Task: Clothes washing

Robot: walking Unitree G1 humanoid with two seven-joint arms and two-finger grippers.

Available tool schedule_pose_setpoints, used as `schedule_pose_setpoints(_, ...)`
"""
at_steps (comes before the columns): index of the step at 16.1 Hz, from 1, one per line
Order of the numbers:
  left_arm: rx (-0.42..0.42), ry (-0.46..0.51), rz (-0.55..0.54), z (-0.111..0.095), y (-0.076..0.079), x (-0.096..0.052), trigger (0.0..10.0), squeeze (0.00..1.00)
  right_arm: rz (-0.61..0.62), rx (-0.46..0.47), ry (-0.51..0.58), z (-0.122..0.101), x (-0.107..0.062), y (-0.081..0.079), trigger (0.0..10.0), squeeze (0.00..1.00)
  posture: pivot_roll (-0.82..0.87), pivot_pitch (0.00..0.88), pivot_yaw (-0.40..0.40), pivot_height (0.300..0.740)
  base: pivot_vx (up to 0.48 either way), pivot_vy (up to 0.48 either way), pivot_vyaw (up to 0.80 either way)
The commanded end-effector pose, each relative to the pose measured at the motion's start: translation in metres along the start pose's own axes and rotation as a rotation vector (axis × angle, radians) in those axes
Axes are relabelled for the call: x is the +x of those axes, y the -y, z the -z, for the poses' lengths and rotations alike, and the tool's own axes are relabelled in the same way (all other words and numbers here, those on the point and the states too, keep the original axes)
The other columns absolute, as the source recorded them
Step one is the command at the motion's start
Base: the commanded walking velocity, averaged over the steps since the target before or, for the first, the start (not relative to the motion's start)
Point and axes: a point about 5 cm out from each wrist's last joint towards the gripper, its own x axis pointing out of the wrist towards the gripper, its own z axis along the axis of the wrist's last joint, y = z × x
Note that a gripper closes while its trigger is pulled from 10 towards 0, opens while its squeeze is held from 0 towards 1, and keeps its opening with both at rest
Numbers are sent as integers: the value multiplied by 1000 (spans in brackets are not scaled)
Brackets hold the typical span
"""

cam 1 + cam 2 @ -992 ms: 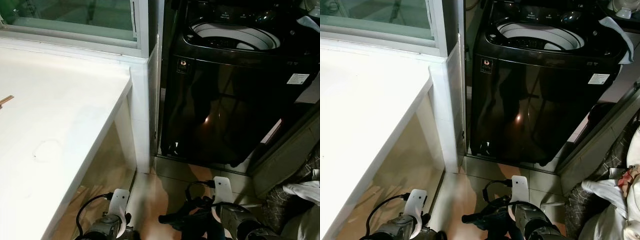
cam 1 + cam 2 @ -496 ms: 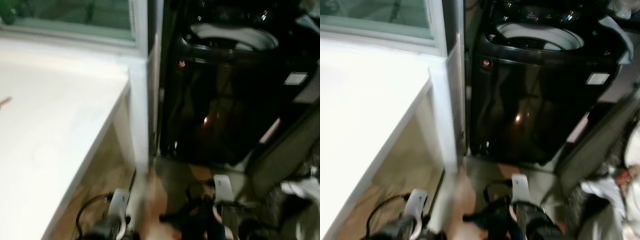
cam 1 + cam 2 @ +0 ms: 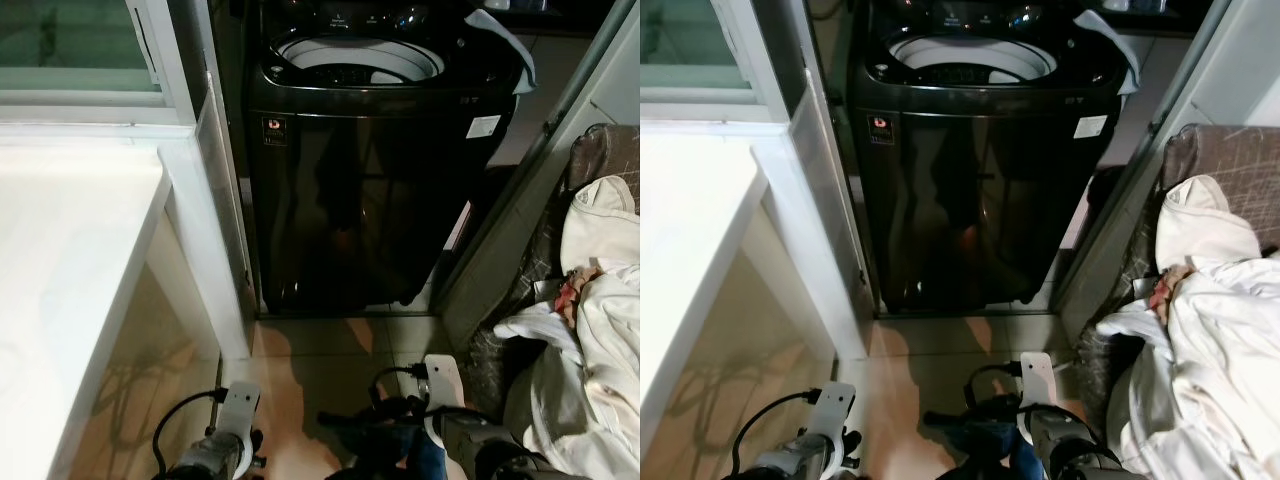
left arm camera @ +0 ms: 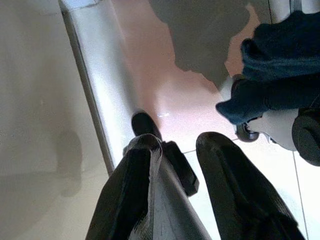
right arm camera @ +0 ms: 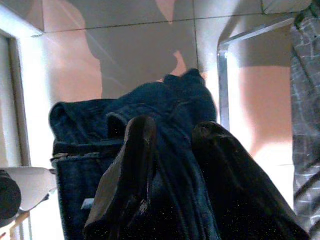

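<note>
Nearest the camera, the right gripper was seen clamped on a dark blue denim garment, held low above the tiled floor; the cloth was bunched between the two black fingers and hung in folds to either side. The left gripper was carried empty at the same height, its fingers parted with nothing between them. The garment was judged soft and limp, fairly heavy for cloth (denim, with thick seams), and unlikely to slip or be damaged; a hold on a doubled fold or the waistband was judged most secure, since loose ends would trail. To the robot's left stood a white counter. To its right lay a heap of pale laundry. Farthest off stood the black top-loading washing machine, lid raised, its pale drum rim exposed.
</note>
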Motion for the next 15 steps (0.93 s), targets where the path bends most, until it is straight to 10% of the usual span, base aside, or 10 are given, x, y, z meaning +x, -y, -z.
schedule_pose_setpoints(1, 8, -8, 1, 3, -1, 0, 10000, 0, -7, -10, 25, -8, 0, -2, 10000, 0, -8, 24, -27, 740, 0, 0, 0)
schedule_pose_setpoints(15, 4, -18, -5, 8, -2, 0, 10000, 0, -23, -58, 5, -6, 0, -3, 10000, 0, 0, 32, -31, 740, 0, 0, 0)
